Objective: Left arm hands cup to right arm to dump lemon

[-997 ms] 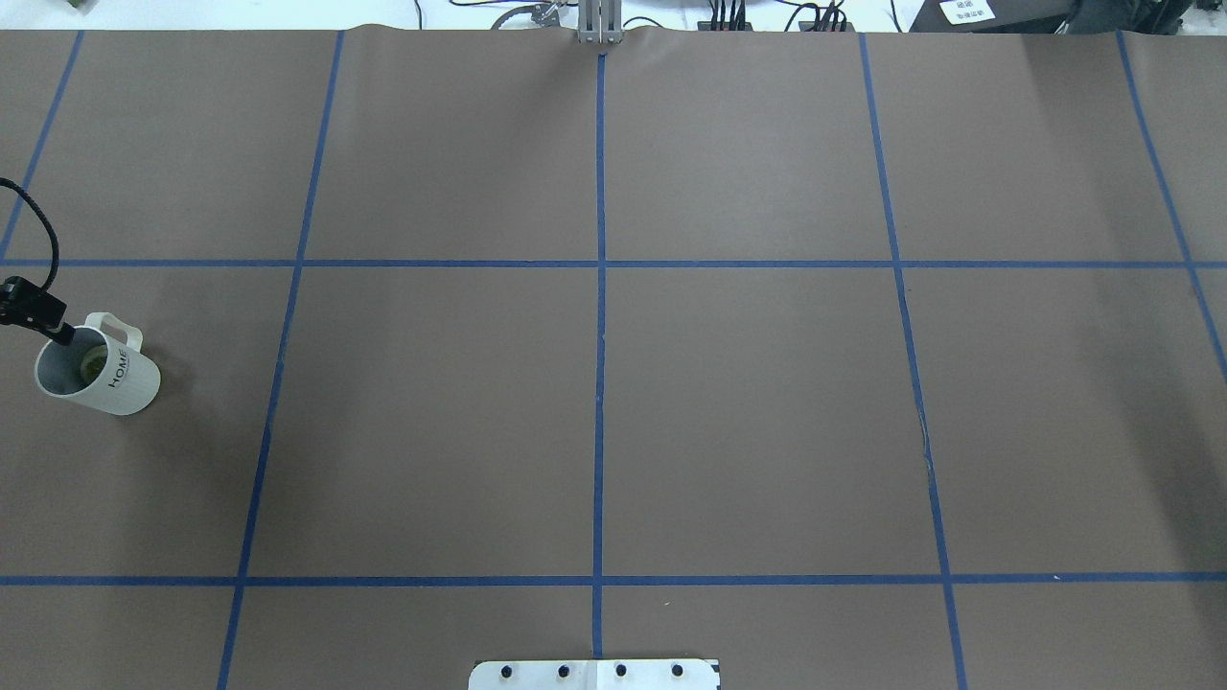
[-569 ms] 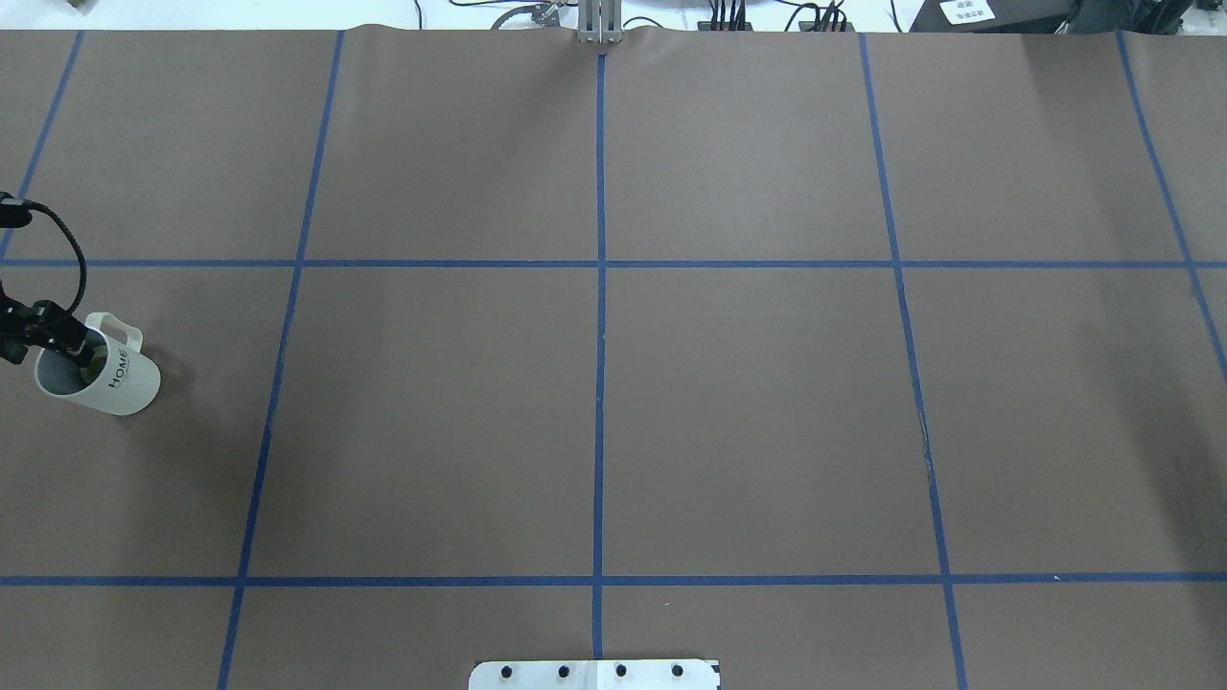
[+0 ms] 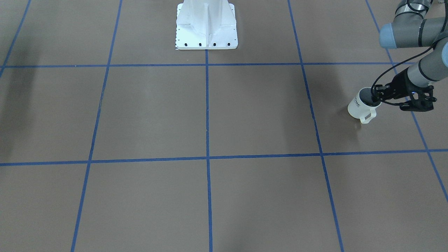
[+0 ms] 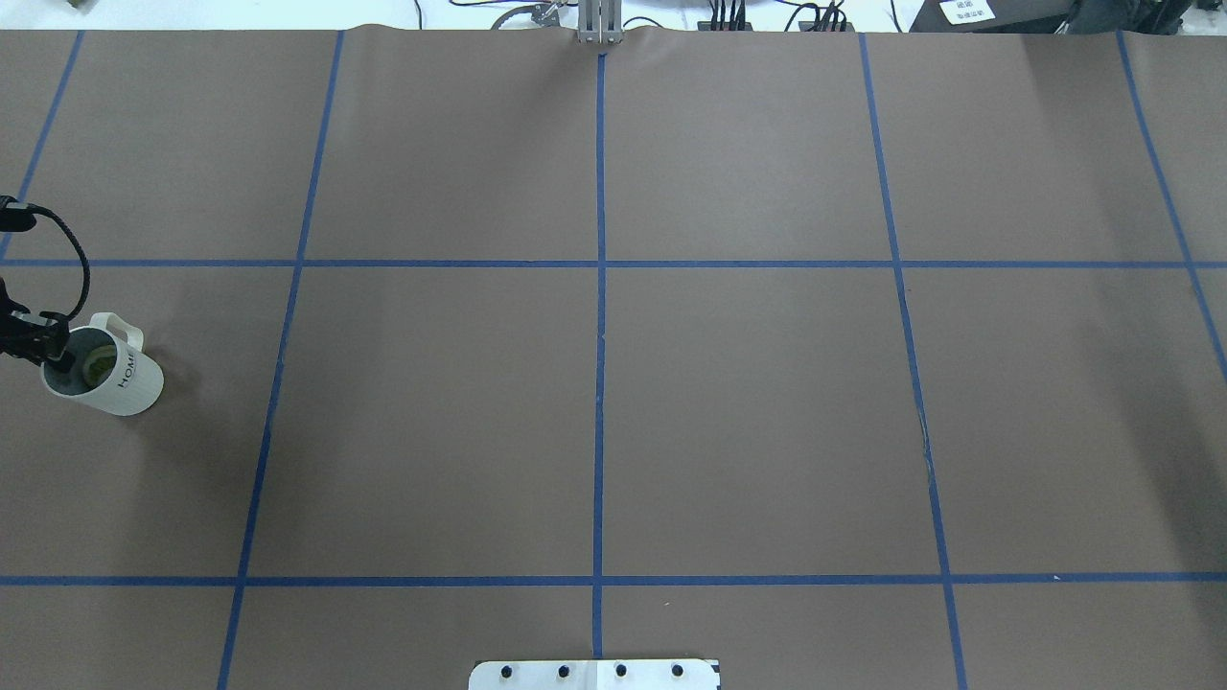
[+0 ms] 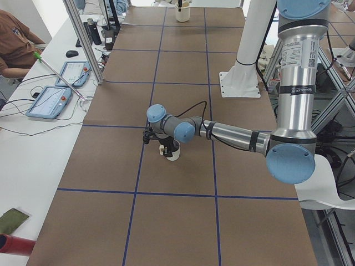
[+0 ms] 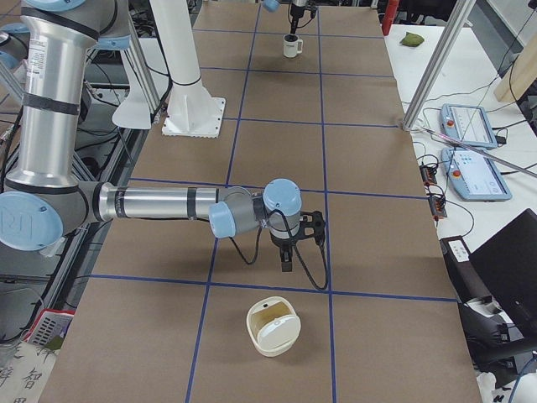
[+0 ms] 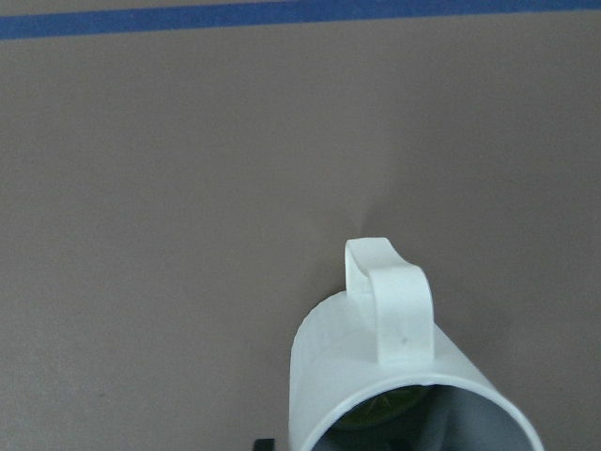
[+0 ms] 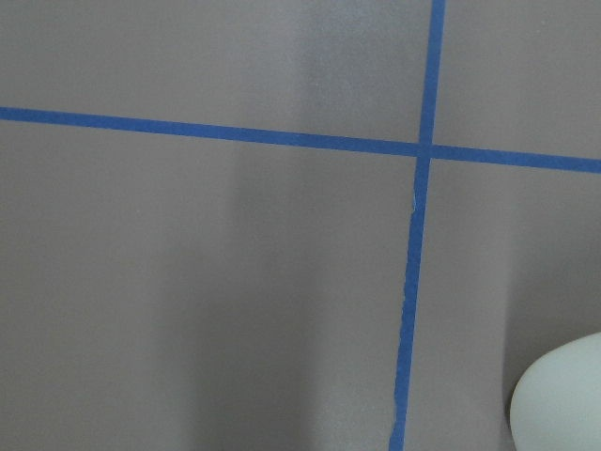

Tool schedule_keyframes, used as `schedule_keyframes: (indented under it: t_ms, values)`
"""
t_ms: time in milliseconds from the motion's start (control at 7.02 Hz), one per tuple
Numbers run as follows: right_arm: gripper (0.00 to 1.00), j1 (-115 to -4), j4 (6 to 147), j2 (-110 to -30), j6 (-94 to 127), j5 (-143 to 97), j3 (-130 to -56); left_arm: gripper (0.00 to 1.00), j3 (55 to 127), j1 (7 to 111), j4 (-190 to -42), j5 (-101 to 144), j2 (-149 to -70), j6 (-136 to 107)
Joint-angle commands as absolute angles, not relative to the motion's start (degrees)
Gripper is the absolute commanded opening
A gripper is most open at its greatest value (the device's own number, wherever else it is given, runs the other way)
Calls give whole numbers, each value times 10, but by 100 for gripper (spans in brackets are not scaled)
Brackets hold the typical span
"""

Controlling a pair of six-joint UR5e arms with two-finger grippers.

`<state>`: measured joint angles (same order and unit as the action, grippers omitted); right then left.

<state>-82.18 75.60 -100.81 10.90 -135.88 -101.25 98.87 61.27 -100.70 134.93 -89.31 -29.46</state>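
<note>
The cream-white cup (image 4: 115, 379) lettered "HOME" stands at the table's far left, handle away from the robot. It also shows in the front view (image 3: 358, 105), the left side view (image 5: 173, 153) and far off in the right side view (image 6: 291, 46). Yellow-green lemon (image 4: 96, 364) lies inside it, and a green edge shows in the left wrist view (image 7: 376, 415). My left gripper (image 4: 53, 353) comes in from above and grips the cup's rim (image 3: 377, 95), one finger inside. My right gripper (image 6: 288, 256) hangs fingers down above the table; I cannot tell whether it is open.
A cream-white round container (image 6: 273, 327) sits on the table near my right gripper; its edge shows in the right wrist view (image 8: 563, 399). The white robot pedestal (image 3: 206, 24) stands at the table's robot side. Blue tape lines (image 4: 599, 335) grid the brown table.
My left gripper moved down to the cup's rim and closed there. The cup shifted a little to the right.
</note>
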Motion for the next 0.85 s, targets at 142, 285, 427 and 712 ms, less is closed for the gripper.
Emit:
schedule_keyframes:
  t_ms: [142,285,427,712]
  values:
    - [100,-818,756,-1000,110,-1360,-1012,0,1046,628,-998,1354,-893,-301]
    - [100,-818,755,-1000,110,-1361,-1015,0,1062,641,-998,1357,-896,-338]
    - [100,-815,730,-995,113,-1361,-1013,0,1068,643,-999,1356,-916,-406]
    - [100,-795,630,-994,118,-1357,-1010,0,1067,642,-998,1354,-973,-541]
